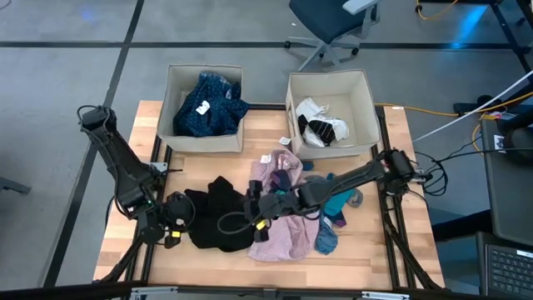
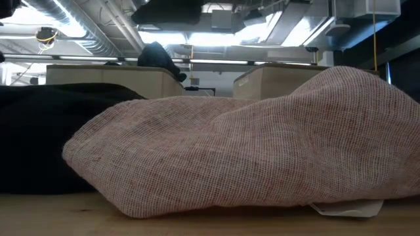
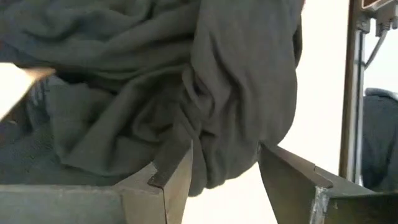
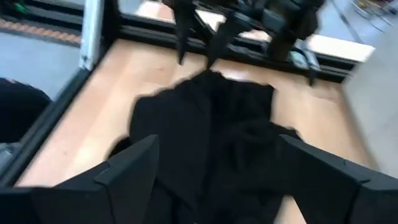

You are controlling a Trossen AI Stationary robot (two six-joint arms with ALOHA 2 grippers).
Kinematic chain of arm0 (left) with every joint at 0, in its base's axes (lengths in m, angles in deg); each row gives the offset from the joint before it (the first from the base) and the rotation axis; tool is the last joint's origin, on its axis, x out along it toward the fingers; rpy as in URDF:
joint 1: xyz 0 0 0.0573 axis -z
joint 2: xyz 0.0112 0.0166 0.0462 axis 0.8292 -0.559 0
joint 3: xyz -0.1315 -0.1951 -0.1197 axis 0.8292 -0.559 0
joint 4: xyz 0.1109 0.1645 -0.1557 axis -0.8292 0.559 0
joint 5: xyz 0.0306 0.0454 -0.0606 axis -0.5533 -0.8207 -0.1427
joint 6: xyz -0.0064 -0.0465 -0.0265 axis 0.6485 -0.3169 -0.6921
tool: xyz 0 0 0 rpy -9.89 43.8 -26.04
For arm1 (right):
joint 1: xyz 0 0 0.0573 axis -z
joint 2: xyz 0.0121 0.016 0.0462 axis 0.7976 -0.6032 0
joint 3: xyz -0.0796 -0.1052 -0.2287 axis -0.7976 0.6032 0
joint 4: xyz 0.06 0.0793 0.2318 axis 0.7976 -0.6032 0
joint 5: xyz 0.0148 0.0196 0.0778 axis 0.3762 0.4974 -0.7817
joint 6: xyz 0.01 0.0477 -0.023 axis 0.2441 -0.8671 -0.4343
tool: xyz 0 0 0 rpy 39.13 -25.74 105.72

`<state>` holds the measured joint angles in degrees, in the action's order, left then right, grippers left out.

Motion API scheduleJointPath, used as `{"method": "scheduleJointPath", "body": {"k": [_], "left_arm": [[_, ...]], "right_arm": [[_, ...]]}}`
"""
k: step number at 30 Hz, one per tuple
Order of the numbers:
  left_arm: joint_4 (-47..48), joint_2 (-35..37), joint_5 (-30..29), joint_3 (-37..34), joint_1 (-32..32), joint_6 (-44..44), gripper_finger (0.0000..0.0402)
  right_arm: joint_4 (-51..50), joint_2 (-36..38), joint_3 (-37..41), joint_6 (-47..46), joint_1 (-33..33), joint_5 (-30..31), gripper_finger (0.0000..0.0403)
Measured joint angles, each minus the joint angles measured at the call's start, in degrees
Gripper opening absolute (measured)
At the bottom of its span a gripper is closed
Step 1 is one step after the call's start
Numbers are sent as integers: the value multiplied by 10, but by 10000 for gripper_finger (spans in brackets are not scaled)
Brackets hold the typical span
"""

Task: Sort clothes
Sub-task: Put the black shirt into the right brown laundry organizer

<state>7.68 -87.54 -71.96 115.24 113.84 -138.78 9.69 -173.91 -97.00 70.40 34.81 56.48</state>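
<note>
A black garment point(image 1: 218, 218) is spread in crumpled folds on the bench point(image 1: 366, 254), just beside a pink garment point(image 1: 287, 233) and small teal pieces point(image 1: 333, 208). The left gripper point(image 1: 172, 218) is placed low at the black garment's left edge, and its fingers point(image 3: 177, 177) are part open, holding nothing. The right gripper point(image 1: 260, 208) is reached across the pile over the black garment, with its fingers point(image 4: 127, 165) spread wide. A navy dotted garment point(image 1: 208, 107) is held in the left bin point(image 1: 171, 100); white and black pieces point(image 1: 321, 127) lie in the right bin point(image 1: 362, 92).
</note>
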Motion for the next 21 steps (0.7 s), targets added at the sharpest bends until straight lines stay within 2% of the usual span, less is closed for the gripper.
{"method": "scheduleJointPath", "body": {"k": [6, 14, 21], "left_arm": [[8, -15, -7, 0, 23, -38, 172], [-34, -75, -9, -1, 55, -49, 172], [-44, -140, -16, -1, 67, -63, 172]], "right_arm": [[89, -42, 0, -13, -9, -31, 323], [202, -87, 0, -58, -22, -38, 323], [238, -113, 0, -88, -29, -30, 323]]}}
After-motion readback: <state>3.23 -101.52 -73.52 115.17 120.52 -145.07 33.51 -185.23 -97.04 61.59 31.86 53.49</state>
